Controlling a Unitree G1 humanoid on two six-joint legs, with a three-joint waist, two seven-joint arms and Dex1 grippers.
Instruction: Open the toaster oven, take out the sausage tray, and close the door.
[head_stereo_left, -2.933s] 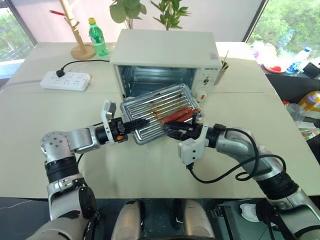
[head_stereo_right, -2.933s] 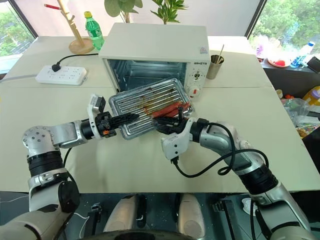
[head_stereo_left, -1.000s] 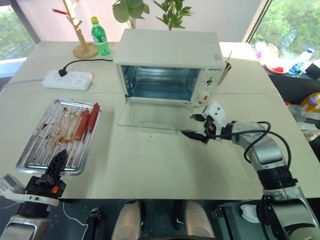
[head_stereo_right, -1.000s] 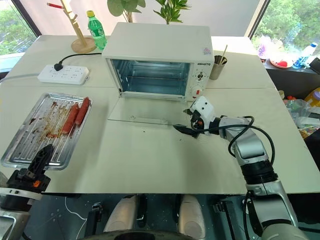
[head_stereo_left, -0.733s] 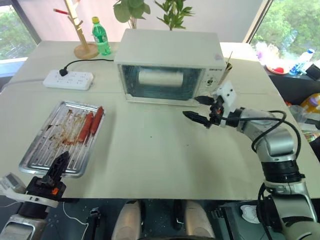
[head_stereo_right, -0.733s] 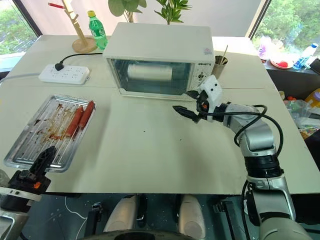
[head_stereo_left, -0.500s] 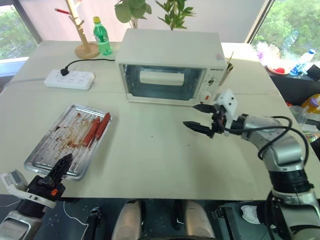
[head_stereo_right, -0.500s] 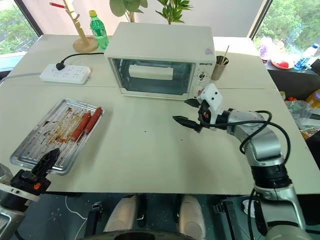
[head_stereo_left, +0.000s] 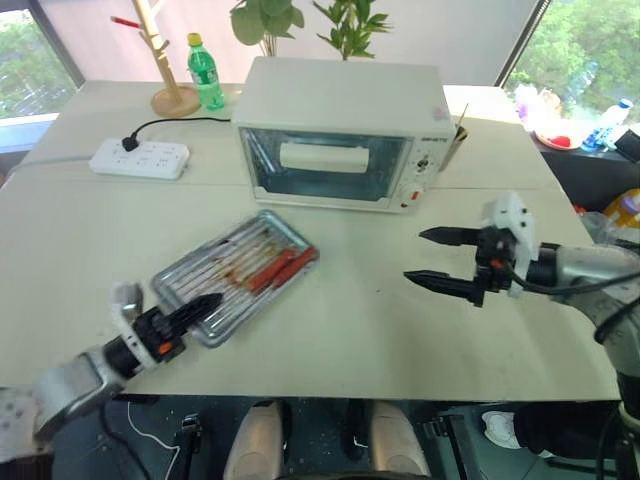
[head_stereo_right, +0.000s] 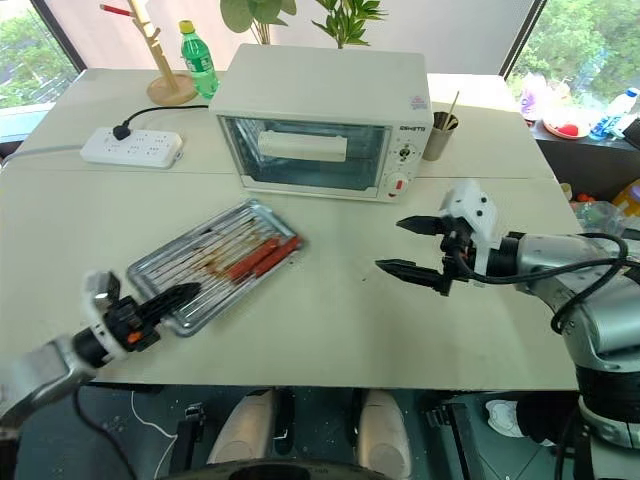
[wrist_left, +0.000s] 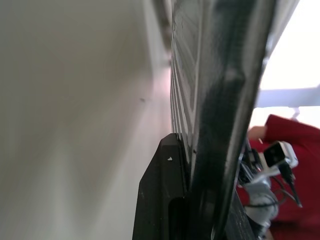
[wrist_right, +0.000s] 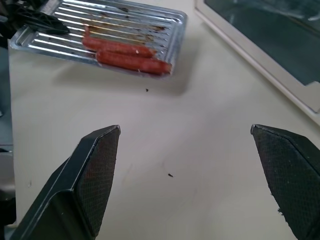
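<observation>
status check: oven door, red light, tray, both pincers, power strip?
the door: shut on the toaster oven.
red light: looks lit.
the sausage tray: on the table, out of the oven, sausages still on it.
left pincer: shut on the tray's near corner.
right pincer: open, holding nothing.
power strip: one plug in.

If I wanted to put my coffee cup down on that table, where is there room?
Bare patches: the table between the sausage tray and the open right gripper, and the near left corner below the power strip. It is crowded at the back: toaster oven, green bottle, wooden stand. The left gripper is shut on the tray's near edge.
</observation>
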